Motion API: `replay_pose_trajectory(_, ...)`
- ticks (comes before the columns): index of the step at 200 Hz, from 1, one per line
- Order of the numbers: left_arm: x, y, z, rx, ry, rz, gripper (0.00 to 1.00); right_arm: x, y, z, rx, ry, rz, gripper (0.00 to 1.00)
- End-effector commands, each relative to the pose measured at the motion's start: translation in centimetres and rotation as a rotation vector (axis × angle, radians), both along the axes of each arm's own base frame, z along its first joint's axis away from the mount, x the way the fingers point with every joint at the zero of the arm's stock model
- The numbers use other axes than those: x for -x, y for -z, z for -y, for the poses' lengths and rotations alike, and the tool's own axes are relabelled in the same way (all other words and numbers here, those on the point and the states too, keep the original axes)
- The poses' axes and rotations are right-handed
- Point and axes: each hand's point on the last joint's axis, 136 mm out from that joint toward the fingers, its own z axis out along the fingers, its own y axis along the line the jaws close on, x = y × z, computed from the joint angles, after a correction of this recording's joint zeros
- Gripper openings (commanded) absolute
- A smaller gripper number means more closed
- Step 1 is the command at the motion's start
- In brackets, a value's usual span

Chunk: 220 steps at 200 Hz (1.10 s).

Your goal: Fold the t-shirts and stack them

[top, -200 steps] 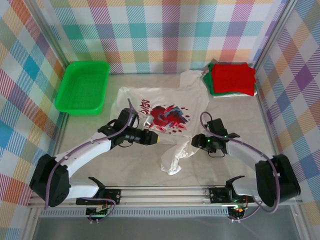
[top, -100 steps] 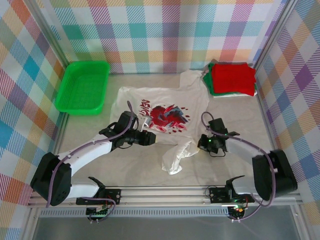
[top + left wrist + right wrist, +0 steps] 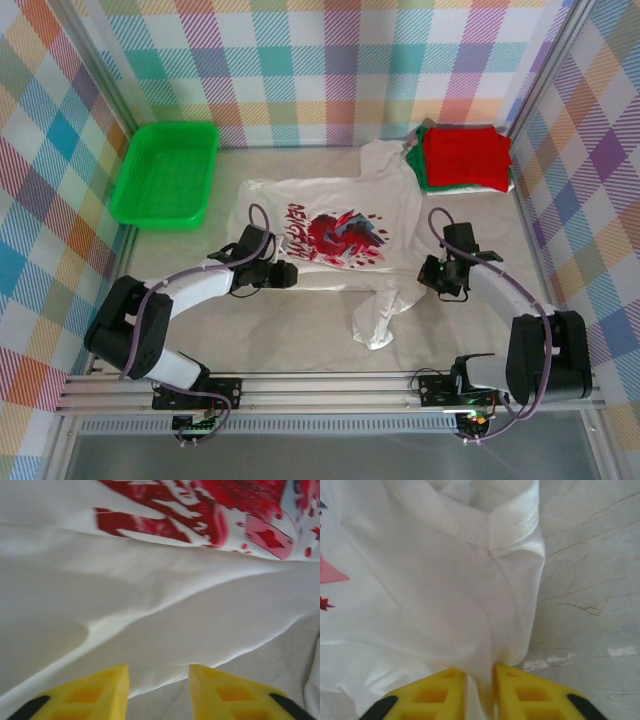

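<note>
Overhead, the white t-shirt [image 3: 330, 235] lies print-up mid-table, with a rumpled tail of cloth trailing toward the near edge. A folded red t-shirt [image 3: 465, 155] sits on a green t-shirt [image 3: 419, 168] in the far right corner, and a green plastic mesh tray [image 3: 165, 175] stands far left.

Left wrist view adds detail: the left gripper [image 3: 157, 670] has its yellow fingers parted. The shirt's near hem runs just ahead of the tips and nothing is pinched.

Right wrist view: the right gripper [image 3: 479, 672] is closed on a fold of the white t-shirt [image 3: 445, 590] beside a ribbed, stitched hem. The pale table [image 3: 590, 580] shows fine cracks.

Against a second ago, the right gripper [image 3: 430, 275] sits further right and the shirt's near edge is drawn straighter. The trailing bunch has shifted right. The left gripper [image 3: 290, 276] has backed left, off the print.

The cloth is soft, with shallow creases, and the print is red and dark.
</note>
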Motion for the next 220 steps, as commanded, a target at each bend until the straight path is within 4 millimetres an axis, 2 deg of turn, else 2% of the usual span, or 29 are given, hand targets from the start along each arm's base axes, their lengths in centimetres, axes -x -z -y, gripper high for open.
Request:
replay_pose_trajectory(1, 0.0, -4.4, 3.6, 0.077, 0.149, 0.066, 0.42, -0.7, -2.1, -1.1, -0.063, -0.029, 0.041, 0.24)
replay_pose_trajectory(17, 3.4, -6.2, 6.8, -0.019, 0.385, 0.132, 0.48, 0.1, -3.2, -2.6, -0.16, -0.054, 0.071, 0.33)
replay_pose_trajectory(34, 7.0, -6.0, 9.8, 0.001, 0.557, 0.134, 0.51, 1.5, -4.6, -4.9, -0.258, -0.117, 0.114, 0.4)
replay_pose_trajectory(51, 9.0, -5.1, 11.5, 0.09, 0.609, 0.099, 0.53, 3.4, -4.7, -7.1, -0.288, -0.174, 0.091, 0.42)
replay_pose_trajectory(60, 9.5, -5.4, 12.9, 0.135, 0.643, 0.128, 0.62, 4.3, -4.1, -7.4, -0.254, -0.182, 0.063, 0.45)
replay_pose_trajectory(68, 10.3, -5.3, 14.2, 0.136, 0.691, 0.143, 0.66, 4.9, -3.4, -7.0, -0.212, -0.167, 0.045, 0.49)
replay_pose_trajectory(84, 11.3, -5.2, 17.1, 0.148, 0.765, 0.105, 0.7, 5.1, -2.4, -5.0, -0.119, -0.089, 0.052, 0.55)
replay_pose_trajectory(100, 12.2, -4.7, 19.7, 0.195, 0.819, 0.034, 0.71, 4.6, -2.8, -2.9, -0.028, -0.017, 0.097, 0.56)
replay_pose_trajectory(120, 13.8, -4.5, 22.1, 0.233, 0.879, -0.011, 0.71, 4.0, -3.3, -2.0, -0.022, 0.044, 0.154, 0.58)
replay_pose_trajectory(141, 14.4, -4.2, 24.3, 0.285, 0.901, -0.04, 0.7, 3.9, -2.6, -1.3, -0.041, 0.1, 0.154, 0.58)
replay_pose_trajectory(156, 14.2, -3.3, 25.3, 0.289, 0.887, -0.069, 0.64, 3.9, -2.0, -1.1, -0.068, 0.117, 0.144, 0.58)
replay_pose_trajectory(176, 13.6, -2.9, 25.5, 0.263, 0.865, -0.07, 0.43, 3.7, -1.9, -1.2, -0.104, 0.114, 0.162, 0.59)
replay_pose_trajectory(181, 13.4, -3.1, 25.4, 0.257, 0.857, -0.06, 0.39, 3.7, -2.0, -1.2, -0.108, 0.11, 0.168, 0.59)
replay_pose_trajectory(203, 12.2, -4.7, 24.8, 0.255, 0.809, -0.039, 0.09, 3.5, -2.3, -1.4, -0.11, 0.081, 0.187, 0.59)
replay_pose_trajectory(220, 11.3, -5.6, 23.7, 0.244, 0.761, -0.047, 0.05, 3.5, -2.2, -1.9, -0.122, 0.051, 0.185, 0.59)
